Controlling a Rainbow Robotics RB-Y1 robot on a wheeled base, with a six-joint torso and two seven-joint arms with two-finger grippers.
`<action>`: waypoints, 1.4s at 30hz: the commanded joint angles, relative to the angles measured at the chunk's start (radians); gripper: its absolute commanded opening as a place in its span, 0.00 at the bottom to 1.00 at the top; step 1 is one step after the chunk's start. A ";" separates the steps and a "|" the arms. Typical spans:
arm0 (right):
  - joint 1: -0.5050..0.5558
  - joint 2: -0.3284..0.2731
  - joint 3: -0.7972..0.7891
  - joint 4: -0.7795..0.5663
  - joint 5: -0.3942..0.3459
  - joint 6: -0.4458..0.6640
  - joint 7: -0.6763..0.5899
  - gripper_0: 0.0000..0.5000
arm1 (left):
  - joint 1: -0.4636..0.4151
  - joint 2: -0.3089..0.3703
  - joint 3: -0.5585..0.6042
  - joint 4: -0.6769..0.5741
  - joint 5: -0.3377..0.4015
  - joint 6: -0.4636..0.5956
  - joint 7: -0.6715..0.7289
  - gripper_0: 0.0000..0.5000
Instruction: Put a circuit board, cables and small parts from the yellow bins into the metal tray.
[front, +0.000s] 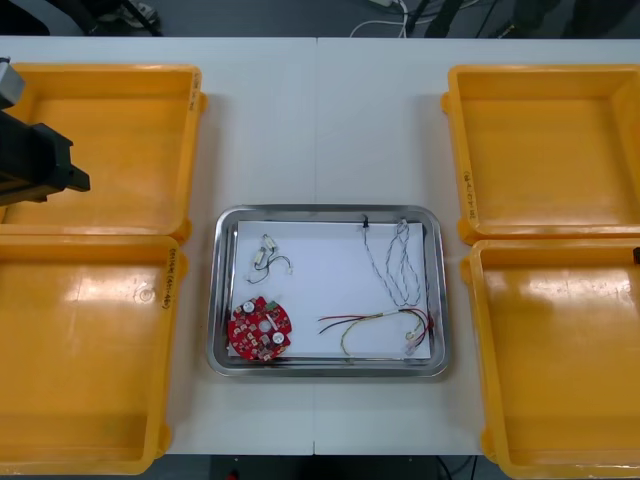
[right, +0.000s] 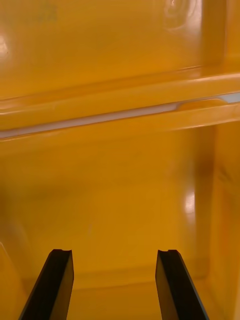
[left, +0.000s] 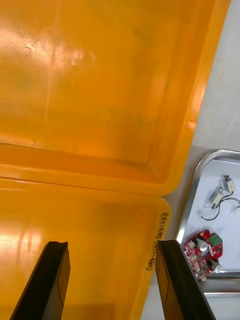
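Pale counter (front: 320, 120): shiny metal tray (front: 218, 300) is holding round red circuit board (front: 260, 328), thin cables (front: 395, 265), small metal parts (front: 265, 255); loading looks done, left pincer (left: 112, 244) and right pincer (right: 114, 251) hanging spread over yellow plastic bins (front: 100, 140).

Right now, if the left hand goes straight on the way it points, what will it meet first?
Most likely the bare floor of the near left yellow bin. The left hand, fingers open, points down into it and nothing lies between. How far away the floor is, I cannot tell.
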 joint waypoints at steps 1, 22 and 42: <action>0.006 0.037 -0.033 -0.028 0.024 -0.024 0.046 0.95 | 0.050 0.046 0.079 -0.034 0.000 0.006 -0.187 1.00; 0.007 0.065 0.003 -0.028 0.076 -0.116 0.140 0.95 | 0.214 -0.026 0.143 -0.034 -0.158 0.006 -0.393 1.00; 0.069 0.065 0.005 -0.029 0.066 -0.148 0.175 0.95 | 0.304 -0.057 0.148 -0.034 -0.152 0.006 -0.473 1.00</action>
